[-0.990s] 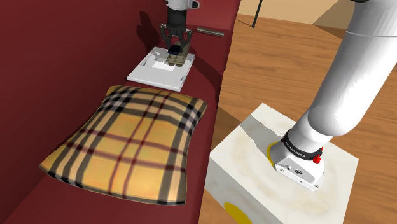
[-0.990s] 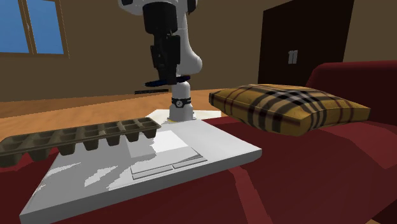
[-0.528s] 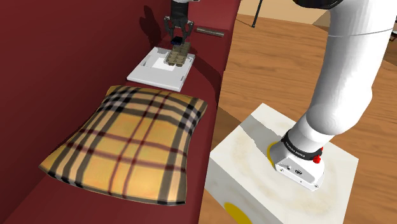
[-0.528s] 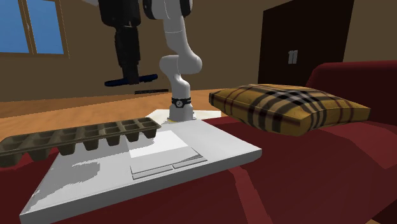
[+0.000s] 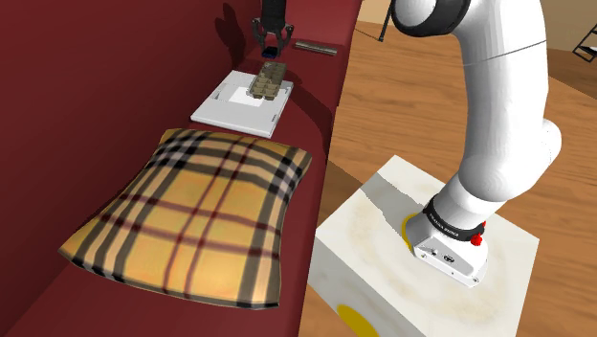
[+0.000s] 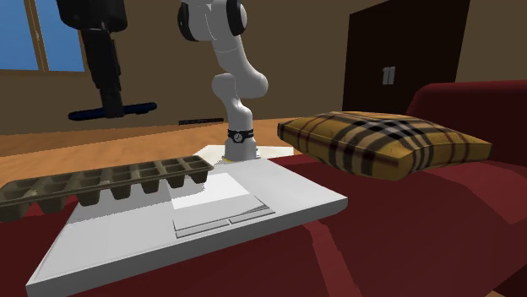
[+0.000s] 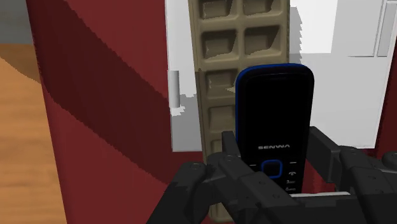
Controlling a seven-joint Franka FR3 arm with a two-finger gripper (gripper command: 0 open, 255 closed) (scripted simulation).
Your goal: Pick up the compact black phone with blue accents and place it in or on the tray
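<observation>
The black two-finger hand (image 7: pixel 275 156) pinches the slim, glossy black phone (image 7: pixel 275 105) with a rounded blue rim at its keypad end. It is aloft at the shoulder view's 12 o'clock from the ridged olive-brown compartment tray (image 5: pixel 269 80), which lies on a flat white slab (image 5: pixel 234 113).

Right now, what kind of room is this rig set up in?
Probably a living room. The work surface is a dark red sofa with a tan plaid cushion lying on it. The stand sits on a wood floor, and a window is set in the far wall.
</observation>
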